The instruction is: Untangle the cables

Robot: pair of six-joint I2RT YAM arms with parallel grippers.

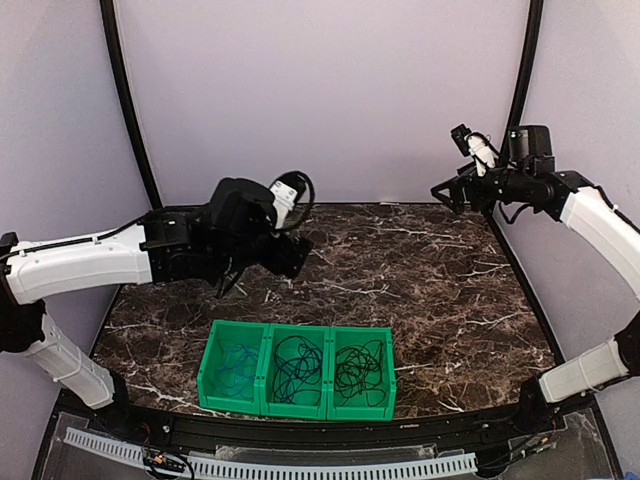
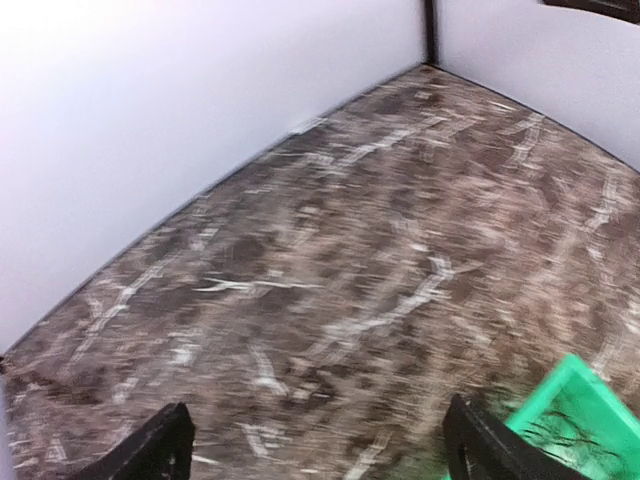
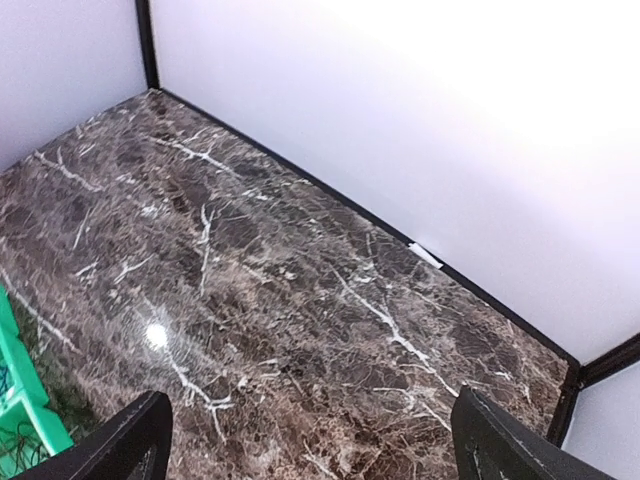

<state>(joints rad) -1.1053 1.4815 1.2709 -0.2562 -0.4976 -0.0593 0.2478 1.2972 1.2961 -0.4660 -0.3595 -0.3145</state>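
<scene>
The cables (image 1: pixel 297 365) lie in separate compartments of the green bin (image 1: pixel 295 408) at the near edge of the bench (image 1: pixel 420 270), which should prevent re-tangling. Left tool (image 2: pixel 320 445) and right tool (image 3: pixel 315 440) hang spread and empty.

The left wrist view is blurred throughout: the veining of the marble tabletop (image 2: pixel 330 270) smears, and the green bins (image 2: pixel 592 412) are cut off at the lower right corner, contents indistinct. The left gripper (image 2: pixel 318 452) and the right gripper (image 3: pixel 320 440) both have their fingers cropped by the bottom edge. From above, the cables (image 1: pixel 300 365) are too fine to count strand by strand.
</scene>
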